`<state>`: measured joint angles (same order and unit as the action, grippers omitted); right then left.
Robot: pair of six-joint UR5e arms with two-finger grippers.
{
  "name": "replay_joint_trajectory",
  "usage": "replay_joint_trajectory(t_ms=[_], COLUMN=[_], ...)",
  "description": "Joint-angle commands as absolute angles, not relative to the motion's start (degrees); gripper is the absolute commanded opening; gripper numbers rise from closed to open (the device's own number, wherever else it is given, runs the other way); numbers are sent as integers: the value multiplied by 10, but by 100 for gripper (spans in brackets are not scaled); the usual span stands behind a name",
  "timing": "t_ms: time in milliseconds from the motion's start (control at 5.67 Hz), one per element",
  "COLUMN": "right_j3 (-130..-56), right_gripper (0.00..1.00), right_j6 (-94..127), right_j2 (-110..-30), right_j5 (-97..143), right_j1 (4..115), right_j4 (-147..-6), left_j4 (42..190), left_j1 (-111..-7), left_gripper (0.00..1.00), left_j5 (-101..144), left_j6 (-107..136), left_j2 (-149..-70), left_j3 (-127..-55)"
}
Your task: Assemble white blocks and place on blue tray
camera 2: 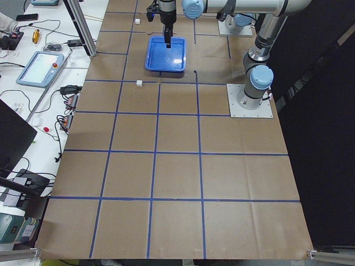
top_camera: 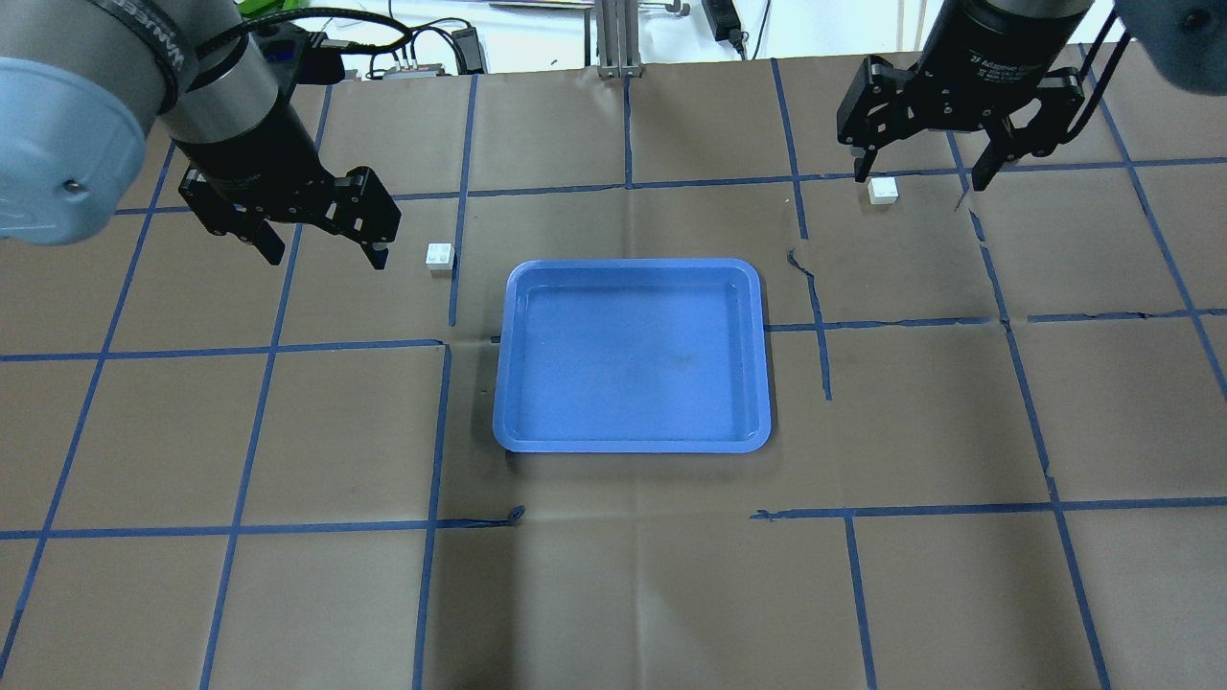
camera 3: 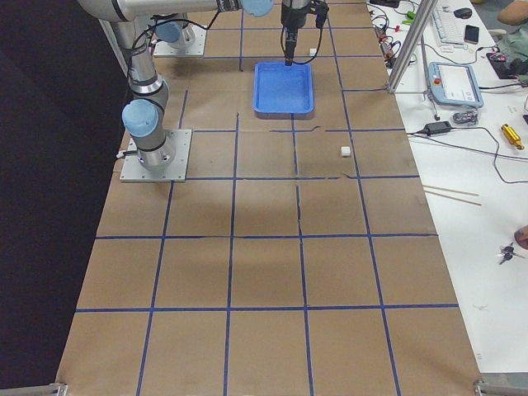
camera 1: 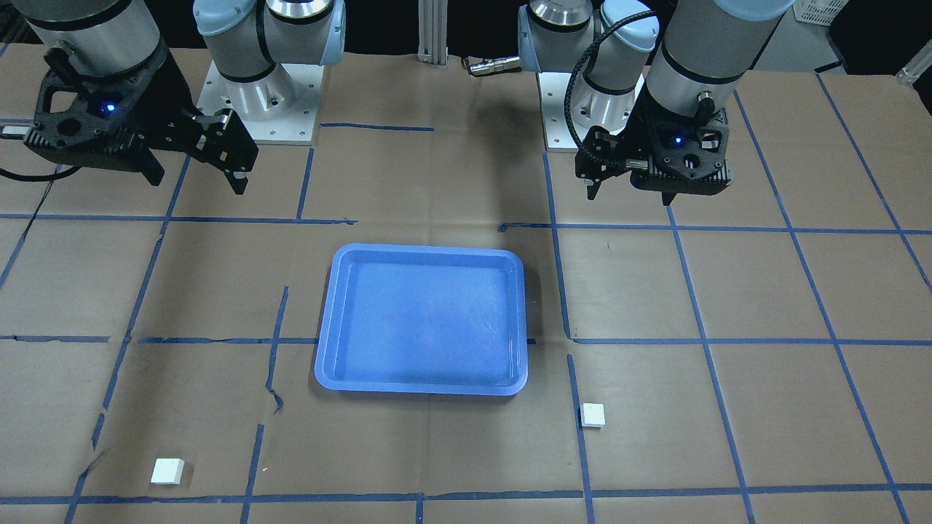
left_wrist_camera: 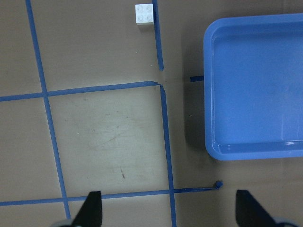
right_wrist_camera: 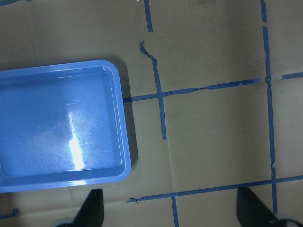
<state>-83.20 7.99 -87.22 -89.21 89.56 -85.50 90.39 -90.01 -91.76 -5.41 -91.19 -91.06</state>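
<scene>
The blue tray (top_camera: 633, 355) lies empty mid-table; it also shows in the front view (camera 1: 422, 320) and in both wrist views (left_wrist_camera: 255, 85) (right_wrist_camera: 57, 123). One white block (top_camera: 440, 258) (camera 1: 593, 415) sits studs up just off the tray's far left corner and shows in the left wrist view (left_wrist_camera: 144, 13). The other white block (top_camera: 883, 190) (camera 1: 167, 471) sits far right. My left gripper (top_camera: 316, 240) (camera 1: 630, 193) hovers open and empty, left of the first block. My right gripper (top_camera: 928, 171) (camera 1: 196, 178) hovers open and empty near the second block, which is out of its wrist view.
Brown paper with a blue tape grid covers the table. The arm bases (camera 1: 255, 109) (camera 1: 590, 116) stand on the robot's side. A metal post (top_camera: 613, 38) and cables sit at the far edge. Side benches hold a pendant (camera 2: 39, 66) and cables.
</scene>
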Motion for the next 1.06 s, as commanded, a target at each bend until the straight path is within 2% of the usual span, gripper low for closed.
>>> replay_joint_trajectory(t_ms=[0,882], right_j3=[-836,-835], right_gripper=[100,100], right_j6=[82,81], right_j2=[-872,-872], right_j5=[-891,-890], right_j1=[896,896], right_j4=[-855,-855], left_j4=[880,676], left_j1=[-899,-898], left_gripper=[100,100], left_j5=[-916,-925], left_j6=[-136,-555], left_j2=[-946,-1068], left_j3=[-905,-904])
